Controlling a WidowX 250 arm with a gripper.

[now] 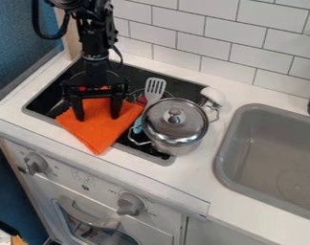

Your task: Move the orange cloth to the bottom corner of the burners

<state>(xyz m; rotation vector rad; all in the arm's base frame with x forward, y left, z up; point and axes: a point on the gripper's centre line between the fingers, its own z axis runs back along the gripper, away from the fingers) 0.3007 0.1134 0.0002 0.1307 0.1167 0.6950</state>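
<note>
My gripper (97, 114) hangs at the left of the view over the orange cloth (99, 133), with its two fingers spread wide and orange fabric visible between and below them. The cloth lies on the left part of the black burners (55, 93), and its lower corner laps over the stove's front rim. Whether the fingertips touch the fabric, I cannot tell. The gripper's body covers the cloth's back edge.
A lidded metal pot (175, 125) stands on the right of the stove. Beside it a grey slotted spatula (153, 91) leans up, and a white-headed utensil (213, 95) lies behind. The sink (234, 143) is at the right; a tiled wall is behind.
</note>
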